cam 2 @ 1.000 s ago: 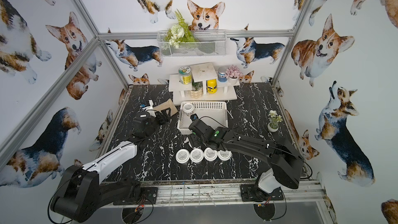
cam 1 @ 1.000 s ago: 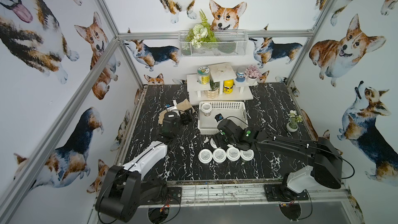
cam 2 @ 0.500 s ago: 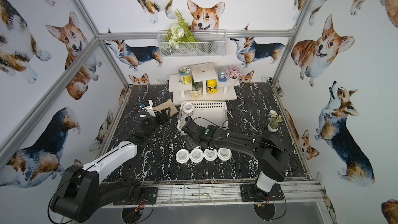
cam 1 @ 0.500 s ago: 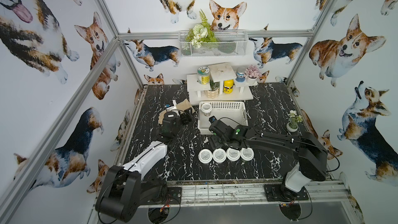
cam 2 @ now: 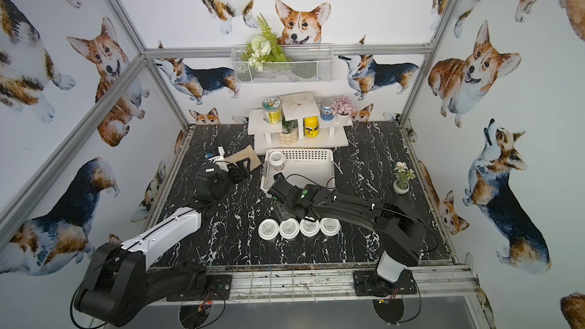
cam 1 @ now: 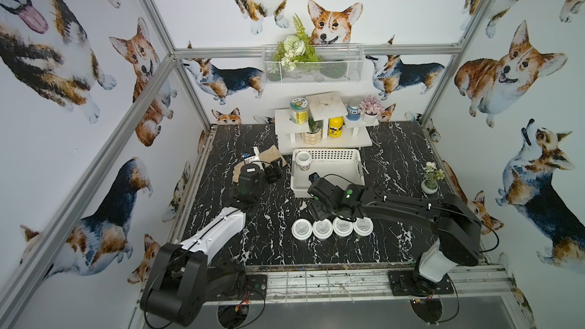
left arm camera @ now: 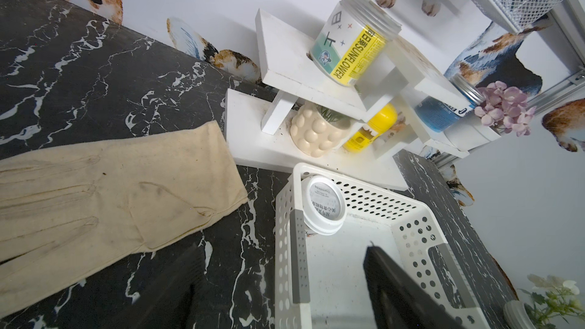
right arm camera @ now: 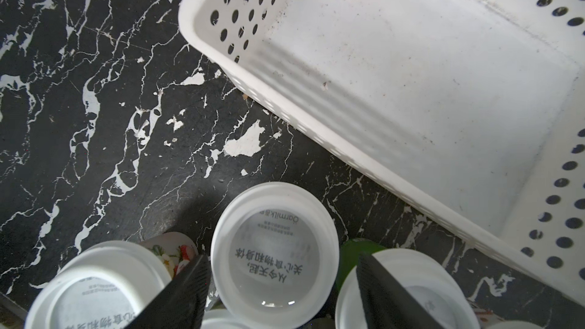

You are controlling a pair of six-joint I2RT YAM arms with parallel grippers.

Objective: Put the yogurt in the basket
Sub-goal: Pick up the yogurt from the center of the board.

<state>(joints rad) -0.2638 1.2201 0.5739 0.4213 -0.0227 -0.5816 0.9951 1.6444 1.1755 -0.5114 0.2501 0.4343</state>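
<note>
One yogurt jar (cam 1: 303, 159) (cam 2: 276, 158) (left arm camera: 324, 204) stands in the far left corner of the white perforated basket (cam 1: 329, 154) (cam 2: 300, 155) (left arm camera: 364, 197) (right arm camera: 411, 74). Several more yogurt jars form a row (cam 1: 322, 228) (cam 2: 288, 228) on the table in front of it. My right gripper (cam 1: 319, 213) (cam 2: 283, 213) (right arm camera: 281, 256) is open just behind that row, straddling another jar (right arm camera: 275, 257). One finger is at the lid's edge and a gap shows at the other. My left gripper (cam 1: 273, 172) (cam 2: 239, 172) (left arm camera: 285, 280) is open and empty at the basket's left wall.
A beige glove (cam 1: 269, 158) (left arm camera: 110, 200) lies left of the basket. Behind the basket stands a white tiered shelf (cam 1: 323, 144) with a labelled jar, a yellow bottle and plants. A small flower pot (cam 1: 430, 185) sits at the right. More jars (right arm camera: 95, 292) crowd the right gripper.
My right gripper has shifted a little left and toward the front, coming down over a jar behind the row. The left arm has not moved.
</note>
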